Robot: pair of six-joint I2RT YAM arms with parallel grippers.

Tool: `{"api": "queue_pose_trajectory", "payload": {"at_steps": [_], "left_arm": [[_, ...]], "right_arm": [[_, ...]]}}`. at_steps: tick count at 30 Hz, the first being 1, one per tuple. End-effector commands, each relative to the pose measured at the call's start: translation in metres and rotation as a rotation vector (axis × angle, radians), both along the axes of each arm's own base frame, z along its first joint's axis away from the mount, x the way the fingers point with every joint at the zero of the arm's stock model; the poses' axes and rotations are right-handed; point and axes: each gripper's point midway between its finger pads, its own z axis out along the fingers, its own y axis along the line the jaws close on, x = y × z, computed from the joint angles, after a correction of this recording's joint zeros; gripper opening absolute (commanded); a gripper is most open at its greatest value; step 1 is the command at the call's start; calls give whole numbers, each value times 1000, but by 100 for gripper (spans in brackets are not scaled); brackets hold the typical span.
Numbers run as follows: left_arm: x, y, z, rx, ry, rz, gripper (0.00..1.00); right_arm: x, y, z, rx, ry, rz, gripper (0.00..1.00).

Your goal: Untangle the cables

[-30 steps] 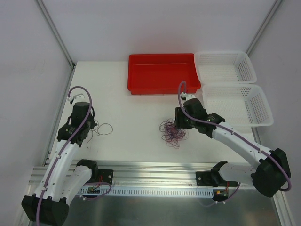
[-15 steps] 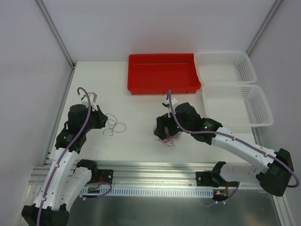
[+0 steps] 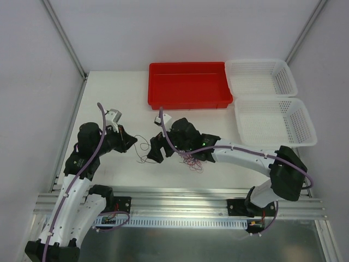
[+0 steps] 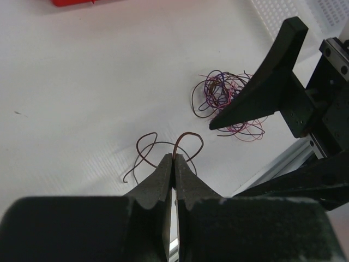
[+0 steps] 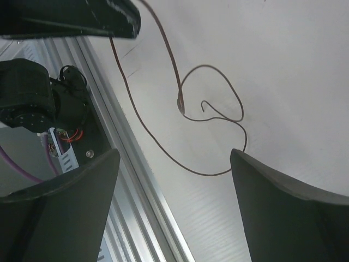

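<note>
Purple-red cable tangle (image 4: 215, 90), brown strand (image 4: 188, 135), red tray (image 3: 188, 103), white mesh baskets (image 3: 275, 123)

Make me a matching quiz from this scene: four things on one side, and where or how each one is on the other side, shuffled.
Column one:
1. left tool
2. right tool
3. red tray
4. tangled bundle

Column two:
A. at the far edge of the table
B. shut on the single strand
C. lying on the table beside the right tool
D. open, over the single strand

Pairs: 1-B, 2-D, 3-A, 4-C
</note>
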Motion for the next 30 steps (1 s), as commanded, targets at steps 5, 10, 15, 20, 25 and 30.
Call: {"api": "queue_pose_trajectory", "payload": {"at_steps": [5, 10, 15, 20, 25, 30], "left_arm": [[-5, -13, 9, -26, -47, -93, 0], [-8, -15, 9, -27, -54, -104, 0], [-4, -11, 6, -14, -51, -67, 0], [-2, -5, 11, -6, -76, -24, 31], [-4, -1, 20, -6, -128, -6, 87], [-4, 6, 28, -1, -185, 37, 99]], "right_arm": [[18, 48, 43, 145, -77, 34, 83], [26, 61, 20, 103, -63, 40, 56], [28, 53, 31, 98, -99, 25, 1], [33, 33, 57, 60, -169, -8, 1], [53, 8, 85, 12, -219, -118, 1], [82, -29, 137, -9, -291, -272, 1]]}}
